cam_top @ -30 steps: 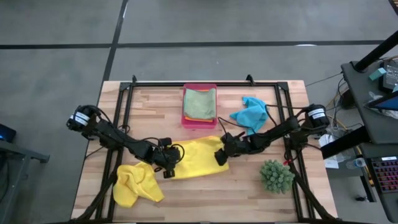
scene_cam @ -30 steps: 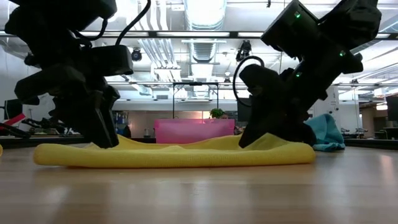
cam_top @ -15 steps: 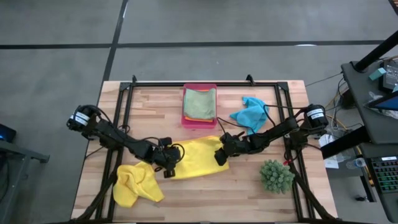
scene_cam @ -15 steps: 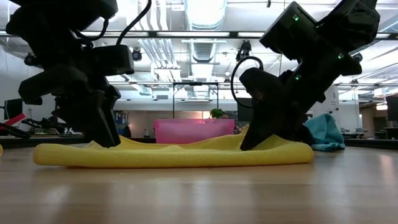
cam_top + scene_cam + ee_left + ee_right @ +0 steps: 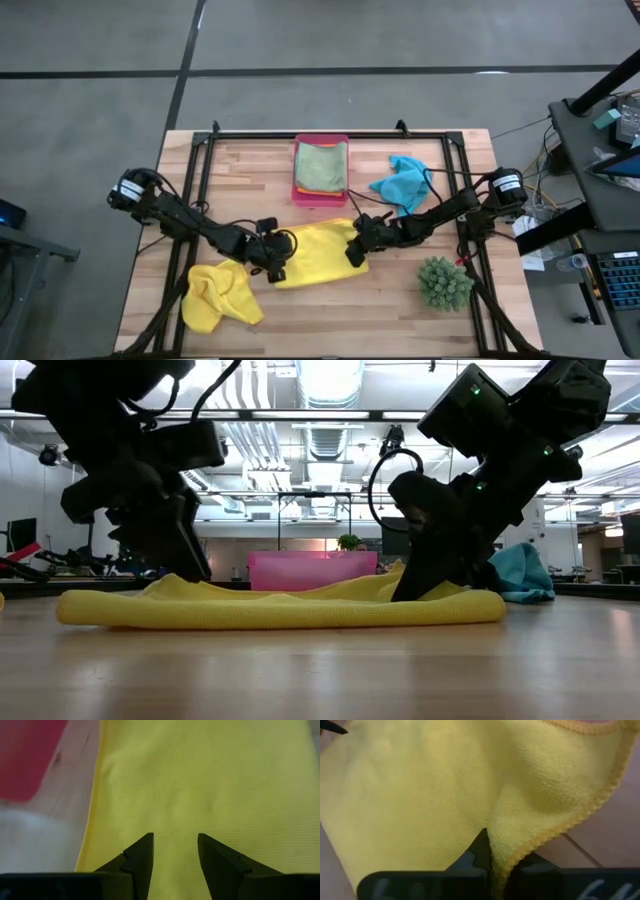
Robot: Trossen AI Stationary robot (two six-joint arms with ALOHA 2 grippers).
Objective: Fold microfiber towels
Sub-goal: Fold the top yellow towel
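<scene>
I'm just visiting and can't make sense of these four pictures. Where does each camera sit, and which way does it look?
High view: above the table, looking straight down on both arms and the spread yellow towel.
Low view: at table-top height, looking level across; both arms drop in from above.
Left wrist view: on the left arm, looking past the open left gripper.
Right wrist view: on the right arm; the right gripper pinches the towel's edge.
All four show that towel.

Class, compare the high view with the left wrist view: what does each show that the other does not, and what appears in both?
Only the high view shows the crumpled yellow towel, the turquoise towel, the plant and the right gripper at the flat towel's edge. Only the left wrist view shows the left gripper open, fingers apart over the cloth. Both show the flat yellow towel and the pink tray.
</scene>
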